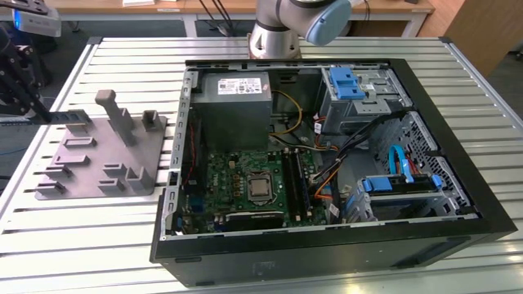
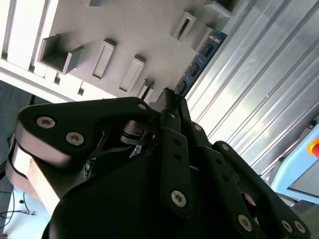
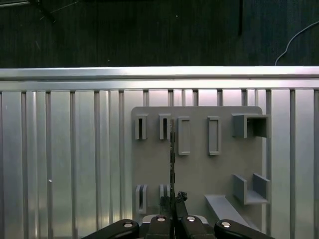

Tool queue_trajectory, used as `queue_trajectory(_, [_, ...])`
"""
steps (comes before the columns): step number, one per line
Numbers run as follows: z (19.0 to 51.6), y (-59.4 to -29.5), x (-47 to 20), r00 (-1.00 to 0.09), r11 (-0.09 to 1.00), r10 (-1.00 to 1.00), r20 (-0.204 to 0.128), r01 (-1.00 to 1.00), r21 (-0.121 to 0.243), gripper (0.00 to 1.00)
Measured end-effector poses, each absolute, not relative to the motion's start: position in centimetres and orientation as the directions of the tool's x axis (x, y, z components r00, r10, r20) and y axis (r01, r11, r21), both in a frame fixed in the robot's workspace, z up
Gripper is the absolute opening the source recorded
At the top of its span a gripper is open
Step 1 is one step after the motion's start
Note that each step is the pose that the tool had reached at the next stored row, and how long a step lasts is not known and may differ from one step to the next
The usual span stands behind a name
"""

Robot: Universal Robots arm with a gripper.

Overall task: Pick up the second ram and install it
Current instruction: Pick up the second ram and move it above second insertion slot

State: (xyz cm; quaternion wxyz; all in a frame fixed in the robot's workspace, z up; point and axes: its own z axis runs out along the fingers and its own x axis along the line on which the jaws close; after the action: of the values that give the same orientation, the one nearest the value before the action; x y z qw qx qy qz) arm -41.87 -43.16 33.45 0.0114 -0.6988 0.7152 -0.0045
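Observation:
The second ram [image 2: 202,59] is a thin blue circuit-board stick reaching out from my black fingertips. In the first wrist view the ram [image 3: 172,154] is a dark sliver seen edge-on. My gripper [image 2: 169,97] is shut on the middle of it, fingers closed against both faces. The gripper [image 3: 172,201] holds the stick over the grey holder plate [image 3: 199,174], between its rows of slots. In the exterior view the gripper [image 1: 37,110] hangs at the plate's far-left end, away from the open computer case [image 1: 327,257].
The grey holder plate [image 1: 90,165] with upright blocks lies on the slatted aluminium table [image 1: 82,233]. To the exterior view's right, the case holds the green motherboard [image 1: 245,177] with long black slots [image 1: 296,177], cables and blue drive brackets [image 1: 400,184].

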Motion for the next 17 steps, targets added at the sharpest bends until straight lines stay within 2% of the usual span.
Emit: queue_trajectory(17, [35.7, -43.2, -41.9, -0.023, 0.023, -1.000, -0.010, -0.999, -0.022, 0.14])
